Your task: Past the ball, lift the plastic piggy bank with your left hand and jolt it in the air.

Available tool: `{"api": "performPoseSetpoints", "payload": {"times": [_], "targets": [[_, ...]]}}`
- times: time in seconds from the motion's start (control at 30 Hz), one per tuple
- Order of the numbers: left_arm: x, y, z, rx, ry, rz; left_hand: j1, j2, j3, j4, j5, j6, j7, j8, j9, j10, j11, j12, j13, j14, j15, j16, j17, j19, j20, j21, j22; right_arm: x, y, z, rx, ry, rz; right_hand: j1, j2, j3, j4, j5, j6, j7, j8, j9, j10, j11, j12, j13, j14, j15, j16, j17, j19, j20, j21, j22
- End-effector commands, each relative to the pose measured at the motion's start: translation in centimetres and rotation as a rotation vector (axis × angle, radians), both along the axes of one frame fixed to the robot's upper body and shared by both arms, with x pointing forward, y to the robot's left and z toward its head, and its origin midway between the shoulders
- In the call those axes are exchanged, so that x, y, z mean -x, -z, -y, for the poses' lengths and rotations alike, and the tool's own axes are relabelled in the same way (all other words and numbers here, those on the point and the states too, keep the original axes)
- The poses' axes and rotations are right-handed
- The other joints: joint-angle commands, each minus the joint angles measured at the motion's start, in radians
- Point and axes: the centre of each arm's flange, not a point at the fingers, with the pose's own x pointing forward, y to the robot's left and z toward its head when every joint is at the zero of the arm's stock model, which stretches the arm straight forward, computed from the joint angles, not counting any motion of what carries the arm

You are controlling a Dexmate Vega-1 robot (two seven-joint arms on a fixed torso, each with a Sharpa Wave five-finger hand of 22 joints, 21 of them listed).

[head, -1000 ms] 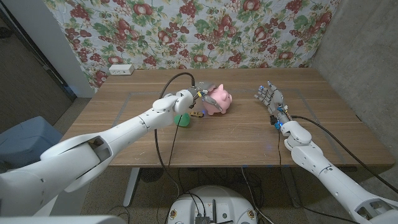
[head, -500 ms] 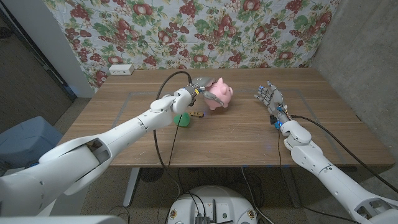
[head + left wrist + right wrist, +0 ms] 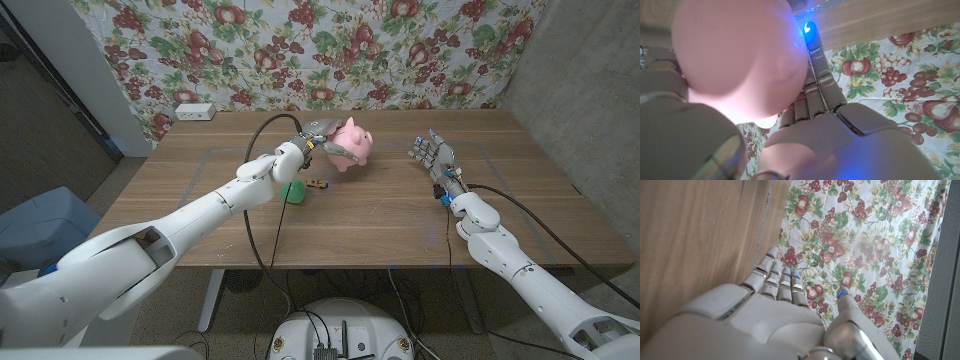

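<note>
My left hand point(image 3: 318, 141) grips the pink piggy bank point(image 3: 350, 146) above the bench point(image 3: 400, 215); green ball point(image 3: 294, 191) at its 7 o'clock. Right hand point(image 3: 432, 157) fingers apart, holding nothing.

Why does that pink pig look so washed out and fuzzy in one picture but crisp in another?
In the left wrist view the piggy bank sits right against the lens, so it is out of focus and overexposed, with a blue glow from a fingertip light beside it. In the head view the left hand holds it farther off, evenly lit and sharp.
</note>
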Motion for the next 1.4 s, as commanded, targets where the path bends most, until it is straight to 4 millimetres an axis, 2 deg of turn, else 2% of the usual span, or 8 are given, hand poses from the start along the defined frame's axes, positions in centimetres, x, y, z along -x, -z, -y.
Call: {"api": "performPoseSetpoints", "payload": {"times": [0.03, 1.0, 1.4], "targets": [[0.5, -0.4, -1.5, 0.105, 0.026, 0.006, 0.619, 0.516, 0.003, 0.001, 0.008, 0.410, -0.170, 0.007, 0.004, 0.346, -0.303, 0.004, 0.008, 0.357, -0.317, 0.004, 0.007, -0.029, -0.079, 0.012, 0.003, 0.1, -0.2, -0.2, 0.009, -0.005, 0.004, -0.002, 0.025, -0.001, -0.002, 0.007, 0.007, -0.003, 0.001, 0.006, 0.005, 0.005, 0.004, 0.002, 0.009, 0.001, 0.003, 0.000, 0.009, -0.002, -0.005, 0.002], [1.7, -1.1, -5.2, 0.310, 0.024, 0.006, 0.615, 0.512, 0.003, 0.002, 0.019, 0.411, -0.172, 0.009, 0.004, 0.355, -0.302, -0.005, 0.026, 0.368, -0.317, 0.008, 0.020, -0.038, -0.085, 0.059, 0.000, 0.5, -0.3, -0.6, 0.020, -0.014, 0.008, -0.001, 0.025, 0.000, -0.004, 0.007, 0.008, -0.001, 0.001, 0.006, 0.005, 0.005, 0.004, 0.002, 0.010, 0.000, 0.003, -0.001, 0.013, -0.001, -0.016, 0.002], [2.2, -0.8, -6.6, 0.474, 0.028, 0.029, 0.614, 0.510, 0.003, 0.002, 0.023, 0.412, -0.172, 0.010, 0.005, 0.358, -0.303, -0.010, 0.030, 0.372, -0.317, 0.009, 0.026, -0.044, -0.086, 0.076, -0.002, 0.6, -0.3, -0.8, 0.025, -0.014, 0.009, -0.001, 0.025, 0.000, -0.004, 0.007, 0.008, -0.003, 0.001, 0.006, 0.005, 0.006, 0.004, 0.002, 0.009, 0.000, 0.003, -0.002, 0.015, -0.002, -0.021, 0.002]]}}
